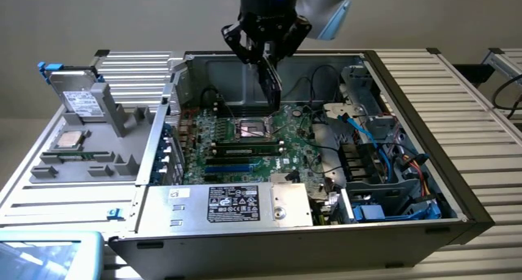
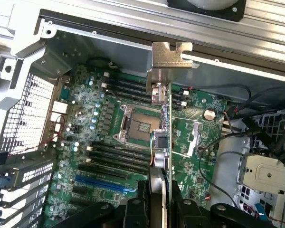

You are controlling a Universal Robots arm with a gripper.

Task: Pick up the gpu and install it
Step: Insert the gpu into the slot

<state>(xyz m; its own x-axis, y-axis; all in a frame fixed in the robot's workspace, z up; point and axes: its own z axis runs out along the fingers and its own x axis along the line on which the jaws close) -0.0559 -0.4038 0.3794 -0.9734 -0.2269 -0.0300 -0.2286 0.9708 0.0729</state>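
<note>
The gpu (image 1: 272,84) is hanging edge-on over the motherboard (image 2: 199,156) inside the open case (image 1: 285,249), and my hand (image 2: 157,211) is clamping it from above. I'm judging this the carry-to-slot step. Seating is calling for its lower edge squared over the blue slot (image 2: 102,183).

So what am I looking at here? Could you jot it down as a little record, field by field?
hand: closed on the gpu
gpu: held on edge, hanging above the motherboard, not in a slot
motherboard: green, lying flat inside the computer case
computer case: side panel off, insides exposed
grey holder: beside the case on the exterior view's left, carrying a silver drive
</note>
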